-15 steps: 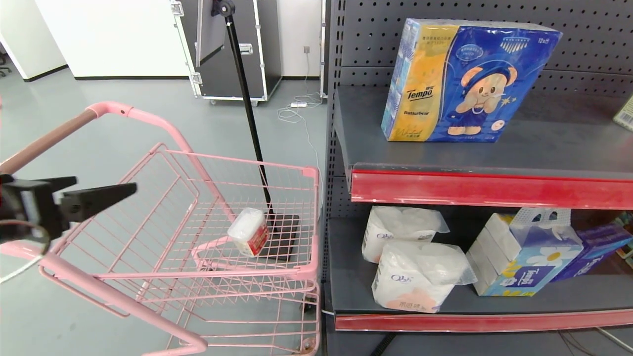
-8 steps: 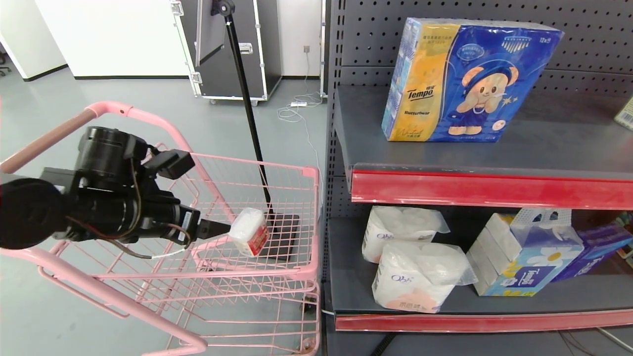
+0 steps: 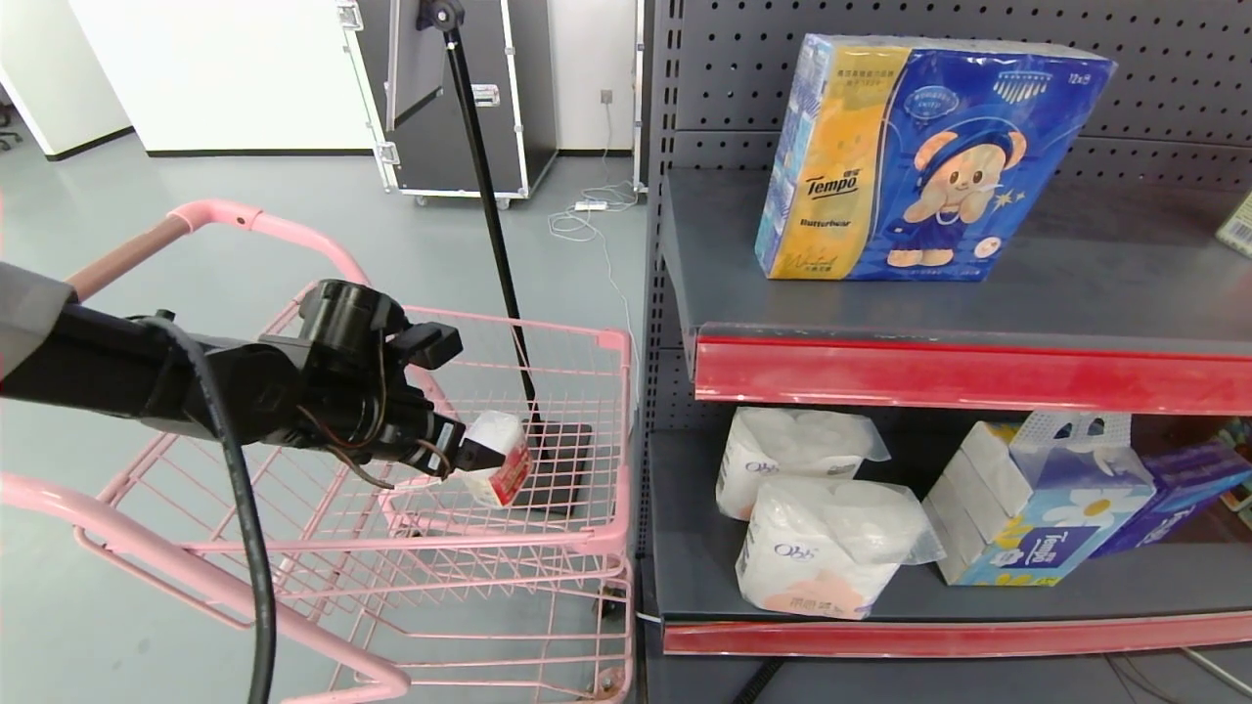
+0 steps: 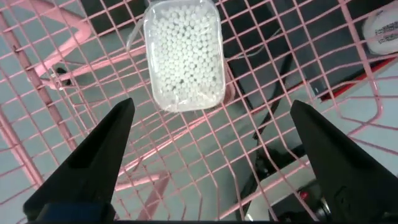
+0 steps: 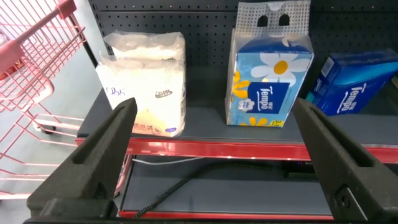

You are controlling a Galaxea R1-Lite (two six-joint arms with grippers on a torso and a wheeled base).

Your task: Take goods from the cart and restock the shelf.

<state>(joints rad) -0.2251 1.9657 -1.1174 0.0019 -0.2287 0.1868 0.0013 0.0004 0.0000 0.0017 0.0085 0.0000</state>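
Jaws of the left tool point(image 4: 211, 155) are standing wide apart, pointing at a clear box point(image 4: 183, 56) packed with small white tips. The box is lying on the wire floor of the pink cart point(image 3: 587, 533), toward the side nearest the shelf point(image 3: 978, 376). Whether the tool is touching the box cannot be told. The right tool point(image 5: 214, 162) is gaping too, facing the lower shelf level, where a white tissue pack point(image 5: 144, 81) and a blue flowered pack point(image 5: 268, 68) are standing side by side.
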